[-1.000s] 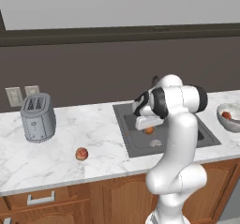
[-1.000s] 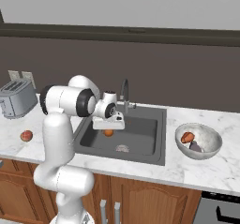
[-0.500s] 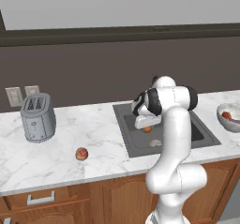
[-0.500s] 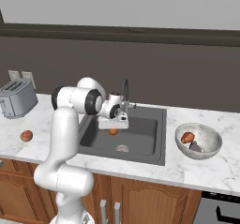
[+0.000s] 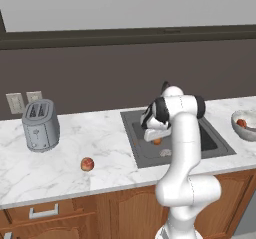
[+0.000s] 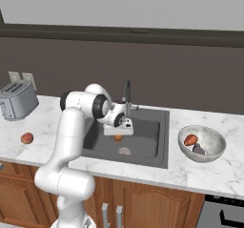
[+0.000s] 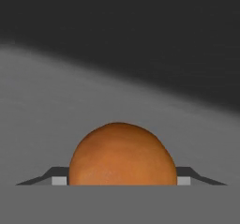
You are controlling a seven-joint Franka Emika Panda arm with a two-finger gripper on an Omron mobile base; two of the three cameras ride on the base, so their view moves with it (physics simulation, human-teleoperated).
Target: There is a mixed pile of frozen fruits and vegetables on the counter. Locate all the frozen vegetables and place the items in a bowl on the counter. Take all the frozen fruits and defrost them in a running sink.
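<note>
Since a second ago we log the arm drawn more upright over the sink (image 6: 143,127), gripper (image 6: 119,134) still low inside the basin. Gripper: fingers pinching the round orange fruit (image 7: 123,155), held above the sink floor. Reddish apple (image 5: 87,164): on the counter (image 5: 100,138), well left of the sink. Bowl (image 6: 215,151): right of the sink, holding root (image 6: 190,139) and eggplant (image 6: 198,149).

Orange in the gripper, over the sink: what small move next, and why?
Probably lower a little and open. The gripper holds the orange between its fingers, over the sink basin near the faucet, so release should land it inside.
</note>
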